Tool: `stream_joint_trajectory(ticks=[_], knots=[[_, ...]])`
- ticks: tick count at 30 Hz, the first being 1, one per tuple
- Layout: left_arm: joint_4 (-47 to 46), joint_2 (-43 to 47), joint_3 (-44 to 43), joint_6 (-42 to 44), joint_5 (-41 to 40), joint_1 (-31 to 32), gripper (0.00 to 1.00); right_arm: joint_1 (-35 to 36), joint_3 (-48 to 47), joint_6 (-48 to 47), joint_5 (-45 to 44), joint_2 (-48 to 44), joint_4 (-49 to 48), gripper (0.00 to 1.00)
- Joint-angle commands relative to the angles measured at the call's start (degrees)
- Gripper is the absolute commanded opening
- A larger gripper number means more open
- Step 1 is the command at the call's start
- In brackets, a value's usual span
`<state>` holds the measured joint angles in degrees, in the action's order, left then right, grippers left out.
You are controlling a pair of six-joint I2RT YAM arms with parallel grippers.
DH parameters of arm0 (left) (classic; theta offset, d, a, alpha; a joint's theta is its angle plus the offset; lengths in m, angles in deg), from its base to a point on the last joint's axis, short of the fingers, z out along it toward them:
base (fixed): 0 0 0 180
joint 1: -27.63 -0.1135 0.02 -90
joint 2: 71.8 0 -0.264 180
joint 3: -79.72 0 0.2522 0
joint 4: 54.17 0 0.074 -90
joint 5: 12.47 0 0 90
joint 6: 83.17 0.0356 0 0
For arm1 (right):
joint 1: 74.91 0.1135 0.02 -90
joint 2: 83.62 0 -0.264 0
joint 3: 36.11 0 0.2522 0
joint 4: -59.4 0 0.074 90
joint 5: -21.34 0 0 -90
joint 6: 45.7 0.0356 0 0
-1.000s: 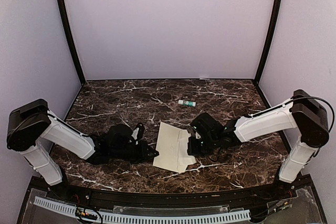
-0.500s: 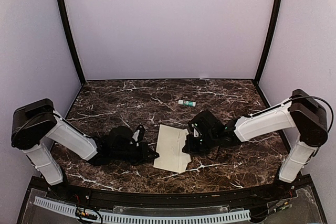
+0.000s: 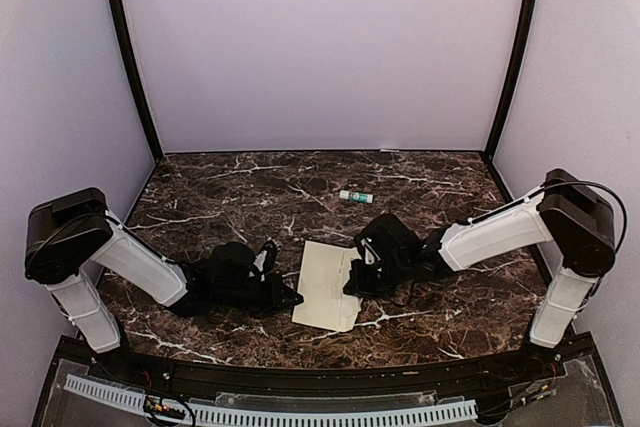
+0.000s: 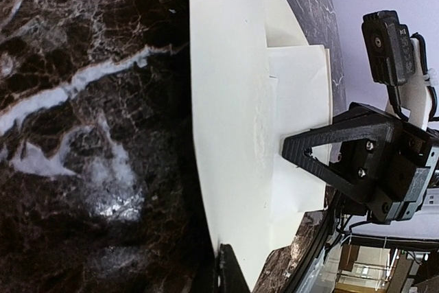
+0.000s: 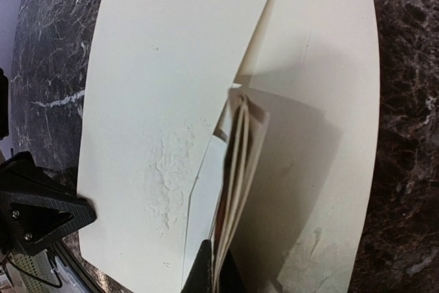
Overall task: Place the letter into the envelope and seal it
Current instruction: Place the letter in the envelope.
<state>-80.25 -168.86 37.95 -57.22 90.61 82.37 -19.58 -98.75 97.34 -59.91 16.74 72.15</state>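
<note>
The envelope point(image 3: 320, 285) lies flat between the arms, flap open toward the right. In the right wrist view its cream panel point(image 5: 158, 87) is at the left and its flap point(image 5: 336, 66) at the right. My right gripper point(image 5: 216, 269) is shut on the folded letter point(image 5: 250, 162), seen edge-on as several layers at the envelope's mouth. In the top view the right gripper point(image 3: 352, 283) is over the envelope's right side. My left gripper point(image 4: 226, 276) is closed on the envelope's near left edge point(image 4: 230, 121), as the top view point(image 3: 293, 297) also shows.
A small green-and-white glue stick point(image 3: 355, 196) lies on the dark marble table point(image 3: 200, 207) behind the envelope. The right gripper's black fingers point(image 4: 322, 162) show in the left wrist view. Purple walls close in the back and both sides.
My right gripper has moved left with the letter, further over the envelope. The left gripper has stayed at the envelope's left edge.
</note>
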Motion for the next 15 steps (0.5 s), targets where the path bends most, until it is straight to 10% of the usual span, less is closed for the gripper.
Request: stream_joint_trajectory(ticks=[1,7,15], knots=[[0.8,1.2,0.8,-0.3,0.0,0.0,0.0,-0.9,-2.2,-1.4,-2.2,-2.4,3.3,0.0],[2.1,2.9,1.1,0.5,0.9,0.0,0.07,-1.4,-3.2,-3.8,-5.8,-7.3,9.7,0.32],[15.7,9.4,-1.1,4.2,-4.0,0.0,0.42,-1.5,-4.1,-5.8,-7.5,-11.6,14.9,0.4]])
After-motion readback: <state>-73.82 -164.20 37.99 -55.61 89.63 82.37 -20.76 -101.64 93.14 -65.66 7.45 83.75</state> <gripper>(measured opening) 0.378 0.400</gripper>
